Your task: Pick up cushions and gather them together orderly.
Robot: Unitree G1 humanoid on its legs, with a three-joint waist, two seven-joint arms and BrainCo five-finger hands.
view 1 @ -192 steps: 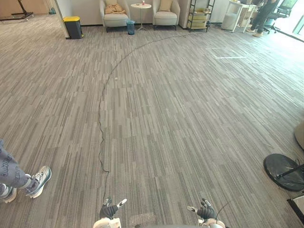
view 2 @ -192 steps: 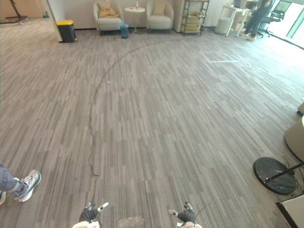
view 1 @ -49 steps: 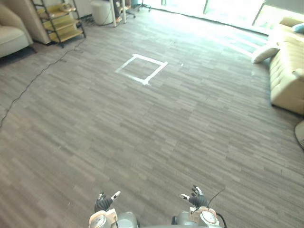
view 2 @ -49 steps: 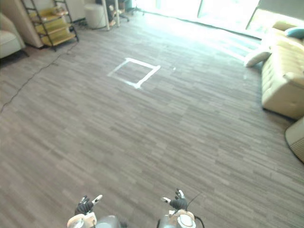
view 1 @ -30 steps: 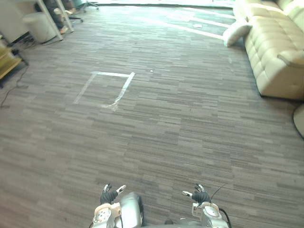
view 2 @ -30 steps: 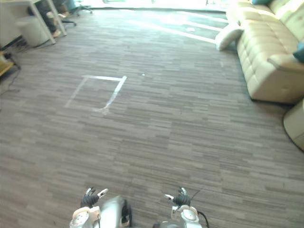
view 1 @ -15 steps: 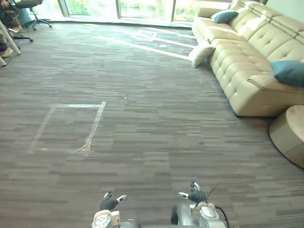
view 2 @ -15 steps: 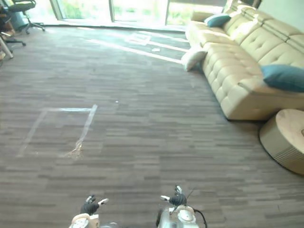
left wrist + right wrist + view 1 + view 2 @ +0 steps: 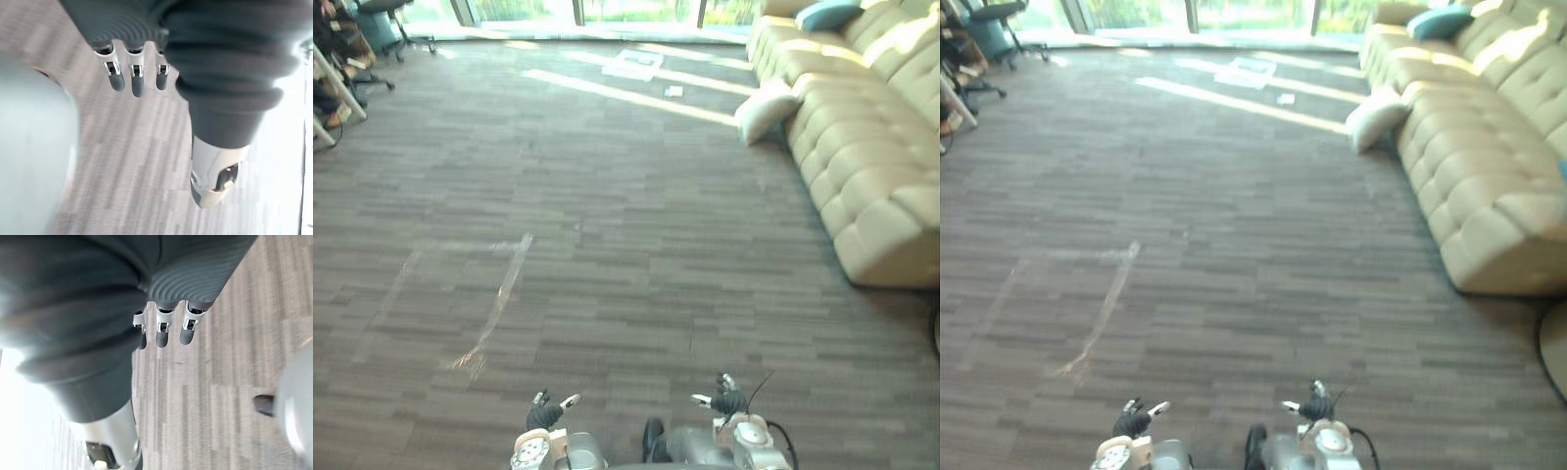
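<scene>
The camera is swinging on across the room, so the cream sofa (image 9: 862, 147) is sliding toward the right edge. The white cushion (image 9: 766, 110) on the floor (image 9: 636, 196) is shifting right in the upper right, and the taped square (image 9: 460, 294) is dropping lower at the left.

head stereo: high, fwd-down, share floor (image 9: 607, 245), sofa (image 9: 862, 176) | wrist cams: close, floorward

floor (image 9: 656, 215): matt grey carpet in narrow streaked planks, short rough pile.
tape (image 9: 499, 299): thin pale strips stuck to the carpet, worn and frayed.
sofa (image 9: 871, 147): cream tufted covering, smooth, leather-like, with a soft sheen.
cream cushion (image 9: 766, 110): smooth pale covering.
teal cushion (image 9: 825, 14): matt cloth.
left robot hand (image 9: 546, 415), right robot hand (image 9: 728, 400): polished silver metal fingers (image 9: 163, 330) with dull dark tips; matt, ribbed, rubbery cover (image 9: 230, 58).
</scene>
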